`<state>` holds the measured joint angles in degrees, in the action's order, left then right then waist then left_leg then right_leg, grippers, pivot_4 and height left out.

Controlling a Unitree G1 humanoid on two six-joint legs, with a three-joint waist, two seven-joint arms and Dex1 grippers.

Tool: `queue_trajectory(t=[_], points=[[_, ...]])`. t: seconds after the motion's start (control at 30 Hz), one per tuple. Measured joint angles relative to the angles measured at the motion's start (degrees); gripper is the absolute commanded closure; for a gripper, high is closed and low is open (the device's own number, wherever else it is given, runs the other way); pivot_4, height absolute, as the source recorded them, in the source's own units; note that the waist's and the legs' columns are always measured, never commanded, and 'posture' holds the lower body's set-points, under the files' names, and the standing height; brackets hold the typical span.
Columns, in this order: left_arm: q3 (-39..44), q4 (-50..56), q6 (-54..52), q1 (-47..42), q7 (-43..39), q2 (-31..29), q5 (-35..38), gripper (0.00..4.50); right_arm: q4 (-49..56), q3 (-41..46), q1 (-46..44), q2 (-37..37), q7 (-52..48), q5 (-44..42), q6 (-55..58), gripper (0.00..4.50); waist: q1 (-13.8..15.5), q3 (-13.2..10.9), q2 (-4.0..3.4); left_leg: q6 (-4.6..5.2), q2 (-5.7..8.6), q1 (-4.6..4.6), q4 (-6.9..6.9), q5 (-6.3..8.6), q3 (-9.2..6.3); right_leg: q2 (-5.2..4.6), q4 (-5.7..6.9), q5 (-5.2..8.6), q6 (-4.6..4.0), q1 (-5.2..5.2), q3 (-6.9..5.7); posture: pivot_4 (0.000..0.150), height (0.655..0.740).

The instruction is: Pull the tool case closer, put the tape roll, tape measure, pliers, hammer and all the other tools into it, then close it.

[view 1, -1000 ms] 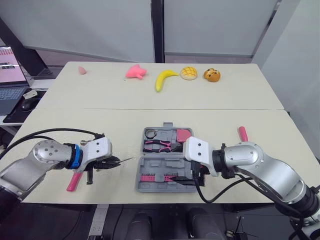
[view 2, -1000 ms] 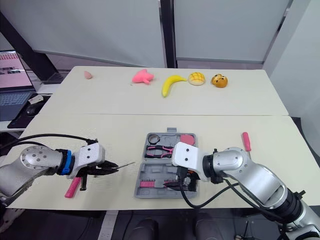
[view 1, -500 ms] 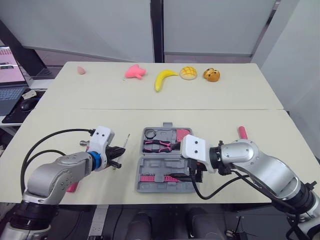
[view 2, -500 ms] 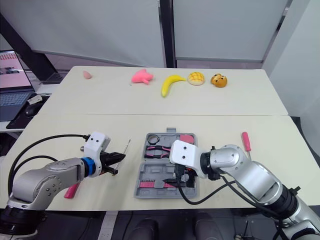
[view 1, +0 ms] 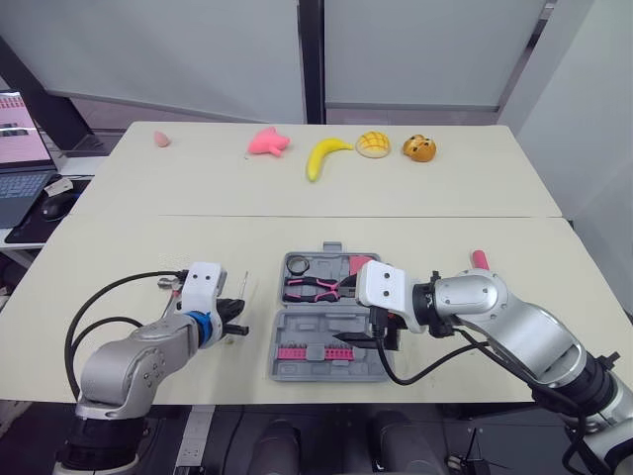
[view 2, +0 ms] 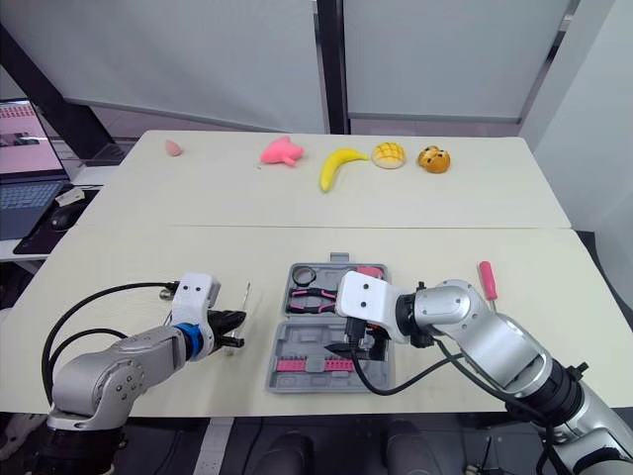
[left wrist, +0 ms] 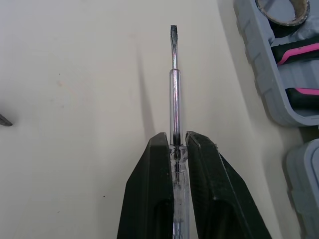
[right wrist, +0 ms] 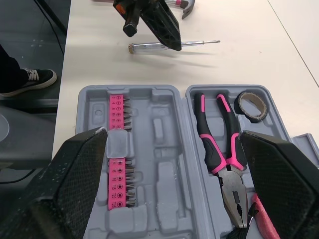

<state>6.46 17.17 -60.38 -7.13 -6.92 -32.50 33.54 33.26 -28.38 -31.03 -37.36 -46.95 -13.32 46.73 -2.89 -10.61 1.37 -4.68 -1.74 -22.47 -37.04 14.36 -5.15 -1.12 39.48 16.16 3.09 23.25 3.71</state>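
The grey tool case (view 1: 318,362) lies open near the table's front edge. In it are a tape roll (view 1: 298,264), pink-handled pliers (view 1: 312,288), a pink item (view 1: 362,265) and a strip of pink bits (right wrist: 119,170). Just left of the case, my left gripper (left wrist: 178,144) is shut on a clear-handled screwdriver (left wrist: 174,84) whose blade points away from me. My right gripper (view 1: 381,334) hovers open over the case's right half, with nothing between its fingers. A red-handled screwdriver (view 1: 480,261) lies on the table to the right. A hammer head (right wrist: 185,4) shows beyond the left gripper.
Along the far table lie a banana (view 1: 325,156), a pink toy (view 1: 267,142), two bread-like pieces (view 1: 372,144) and a small pink object (view 1: 161,139). A laptop (view 1: 18,148) and a mouse (view 1: 54,204) sit on a side table to the left.
My left gripper has carried the screwdriver closer to the case and turned it from pointing right to pointing away. My right gripper has shifted slightly farther over the case.
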Motion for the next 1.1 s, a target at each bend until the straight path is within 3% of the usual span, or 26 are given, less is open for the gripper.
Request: queue_trajectory(t=[0.3,0.47,0.73,0.9,1.1], points=[[0.76,-1.17,2.46,1.58,-3.59,1.51,-2.28,1.58,0.18,0.13,0.01,-0.27,-1.21,0.40,0.03,0.00,-0.01,0.00,0.00,0.00,0.00,0.00,0.01,0.00,0.00,-0.01,-0.04,0.00,0.00,0.00,0.01,0.150,0.7255],[4.30,6.23,3.12,7.72,-4.62,1.20,-2.19,0.03,0.43,1.03,0.92,-0.64,-1.49,0.22,0.16,0.00,0.01,0.00,0.00,0.00,0.00,-0.01,0.03,0.00,0.00,-0.03,-0.08,0.00,0.00,-0.01,0.02,0.150,0.7255],[5.30,6.96,11.70,11.34,-14.23,-4.58,-4.67,0.01,0.43,1.91,1.24,-0.72,-1.56,0.13,0.11,0.00,0.19,0.00,-0.01,-0.01,0.00,0.02,0.04,0.00,0.02,-0.02,-0.12,0.00,-0.01,-0.02,0.01,0.150,0.7255],[3.81,-2.85,23.51,9.28,-26.92,-8.98,-7.52,0.01,0.40,1.91,1.24,0.94,-0.76,0.45,-0.07,0.00,0.19,0.00,-0.01,0.00,0.00,0.00,0.09,0.00,0.03,-0.01,-0.24,0.00,-0.01,-0.02,0.00,0.150,0.7255],[-1.17,-12.48,29.81,4.33,-33.71,-10.55,-12.63,0.01,0.40,1.57,1.71,2.71,0.85,1.10,-0.18,0.00,0.16,-0.01,-0.01,0.00,0.00,-0.12,0.09,0.01,0.02,-0.02,-0.42,0.00,0.00,-0.02,-0.03,0.150,0.7255]])
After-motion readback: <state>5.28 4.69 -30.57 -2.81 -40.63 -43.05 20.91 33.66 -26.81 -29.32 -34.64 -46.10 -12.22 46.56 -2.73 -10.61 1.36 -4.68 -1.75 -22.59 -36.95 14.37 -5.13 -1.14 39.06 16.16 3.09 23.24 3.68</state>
